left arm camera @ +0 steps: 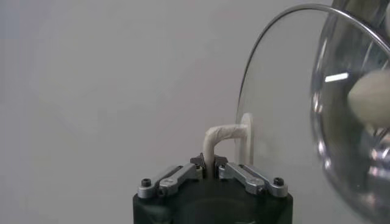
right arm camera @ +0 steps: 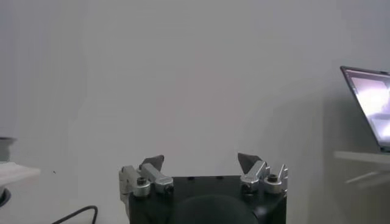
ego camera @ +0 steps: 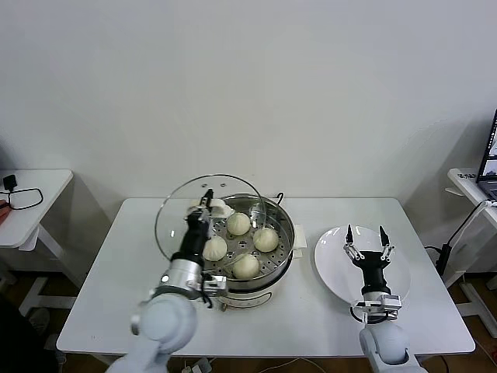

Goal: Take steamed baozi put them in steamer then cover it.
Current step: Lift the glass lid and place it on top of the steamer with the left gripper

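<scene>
L gripper (ego camera: 206,203) is clamped on the white handle (left arm camera: 226,137) of the glass lid (ego camera: 190,221), held tilted on edge. Steamer (ego camera: 286,250) w/ four baozi (ego camera: 238,224) sits just right of and below it, so the lid likely needs levelling and lowering rightward. R gripper (ego camera: 365,235) idles spread wide, empty, over the plate (ego camera: 330,268).

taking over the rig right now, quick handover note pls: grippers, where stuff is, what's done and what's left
Left gripper: shut on the white handle of the glass cover, holding it tilted above the left side of the steamer.
Right gripper: open, holding nothing, over the white plate.
Baozi: four in the steamer tray, e.g. one at; none on the plate.
Done: all the baozi are loaded.
Left: lower the cover flat onto the steamer rim, then release.
</scene>
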Controlling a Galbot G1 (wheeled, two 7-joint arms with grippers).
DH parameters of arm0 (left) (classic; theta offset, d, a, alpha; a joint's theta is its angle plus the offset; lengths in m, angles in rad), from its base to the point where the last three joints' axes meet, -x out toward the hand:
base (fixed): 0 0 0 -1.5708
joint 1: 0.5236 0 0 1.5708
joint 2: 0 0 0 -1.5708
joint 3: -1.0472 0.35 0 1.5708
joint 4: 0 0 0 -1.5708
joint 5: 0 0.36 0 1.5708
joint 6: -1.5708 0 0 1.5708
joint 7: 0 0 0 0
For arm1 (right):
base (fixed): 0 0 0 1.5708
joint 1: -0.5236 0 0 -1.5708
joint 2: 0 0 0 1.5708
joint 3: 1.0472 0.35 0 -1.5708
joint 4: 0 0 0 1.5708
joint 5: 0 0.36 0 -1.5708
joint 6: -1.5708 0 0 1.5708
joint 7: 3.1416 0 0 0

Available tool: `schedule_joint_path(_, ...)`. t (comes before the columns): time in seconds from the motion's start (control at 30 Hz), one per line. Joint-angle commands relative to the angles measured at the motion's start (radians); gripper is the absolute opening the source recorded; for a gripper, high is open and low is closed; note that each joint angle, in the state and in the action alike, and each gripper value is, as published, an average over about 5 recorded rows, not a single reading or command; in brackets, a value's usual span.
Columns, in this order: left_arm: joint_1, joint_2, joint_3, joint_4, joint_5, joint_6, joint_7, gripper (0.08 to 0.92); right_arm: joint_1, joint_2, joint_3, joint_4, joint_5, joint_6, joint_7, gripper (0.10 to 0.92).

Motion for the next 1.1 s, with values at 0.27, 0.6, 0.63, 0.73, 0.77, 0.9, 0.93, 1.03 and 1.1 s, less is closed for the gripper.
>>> schedule_joint_path(0.27,-0.057,-0.115,0.161,0.098,0.160,0.105,0.095,0.191,0.015,0.011,0.009,-0.028,-0.002,0.003,-0.002,0.823)
schedule_joint_path(0.6,-0.056,-0.136,0.165,0.137,0.159,0.099,0.044,0.191,0.009,0.011,0.016,-0.028,-0.004,0.005,-0.007,0.823)
schedule_joint_path(0.63,-0.056,-0.138,0.165,0.141,0.158,0.098,0.040,0.191,0.009,0.010,0.016,-0.029,-0.003,0.005,-0.007,0.823)
schedule_joint_path(0.73,-0.059,-0.143,0.163,0.154,0.156,0.095,0.026,0.191,0.010,0.010,0.017,-0.029,-0.003,0.006,-0.007,0.823)
schedule_joint_path(0.77,-0.061,-0.145,0.162,0.160,0.156,0.093,0.021,0.191,0.010,0.011,0.017,-0.029,-0.002,0.006,-0.006,0.823)
schedule_joint_path(0.9,-0.065,-0.145,0.159,0.185,0.156,0.088,0.010,0.191,0.011,0.013,0.017,-0.031,-0.002,0.007,-0.005,0.823)
schedule_joint_path(0.93,-0.065,-0.146,0.158,0.192,0.156,0.086,0.007,0.191,0.012,0.013,0.017,-0.031,-0.002,0.007,-0.006,0.823)
schedule_joint_path(1.03,-0.067,-0.147,0.155,0.211,0.156,0.080,-0.001,0.191,0.012,0.014,0.016,-0.034,-0.002,0.008,-0.006,0.823)
schedule_joint_path(1.1,-0.068,-0.146,0.152,0.221,0.156,0.078,-0.004,0.191,0.012,0.014,0.016,-0.035,-0.003,0.008,-0.006,0.823)
